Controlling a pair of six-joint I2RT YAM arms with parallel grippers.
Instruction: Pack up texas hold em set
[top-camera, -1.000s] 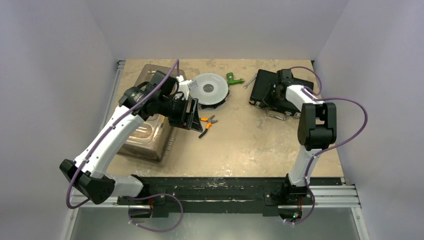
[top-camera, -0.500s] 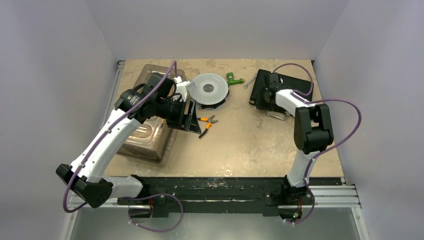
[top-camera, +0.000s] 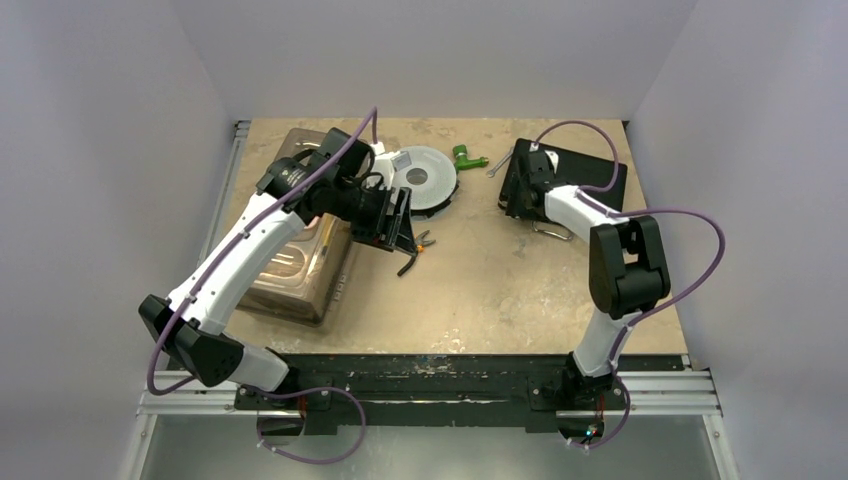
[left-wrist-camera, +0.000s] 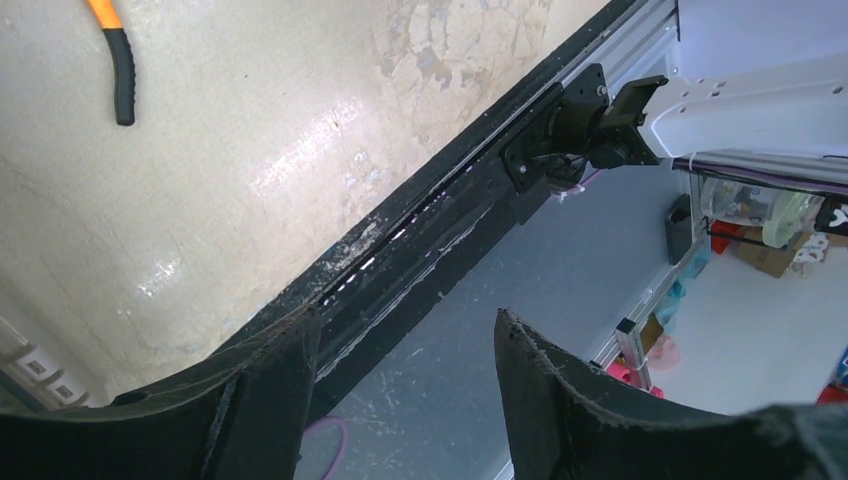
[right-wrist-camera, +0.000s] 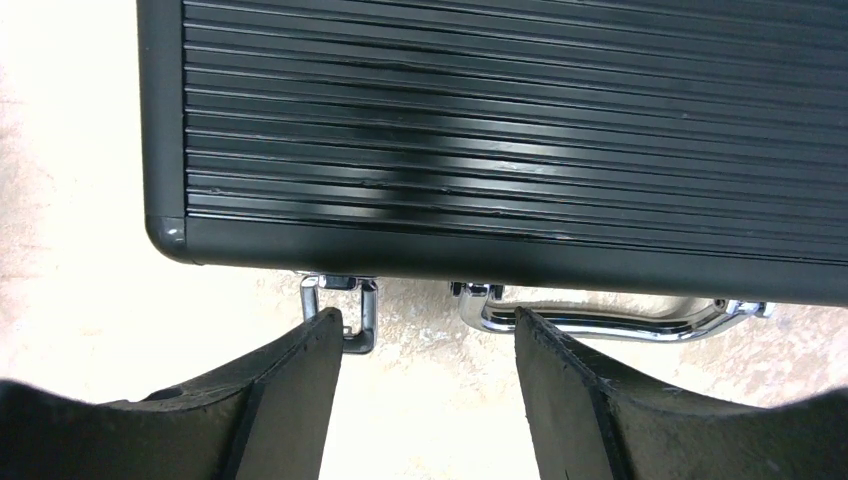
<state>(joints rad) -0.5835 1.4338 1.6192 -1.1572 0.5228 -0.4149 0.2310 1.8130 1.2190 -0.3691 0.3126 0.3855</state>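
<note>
bin sits far left. left claw has swung right, over the pliers, fingers wide with nothing between. past the spool, the case lies shut at the table's far right, long axis left to right and slightly skewed, handle and latch facing the arms. right claw has just spread wide from nearly closed beside that latch, holding nothing; probably the latch was just worked, though i cannot tell if it's fastened
</note>
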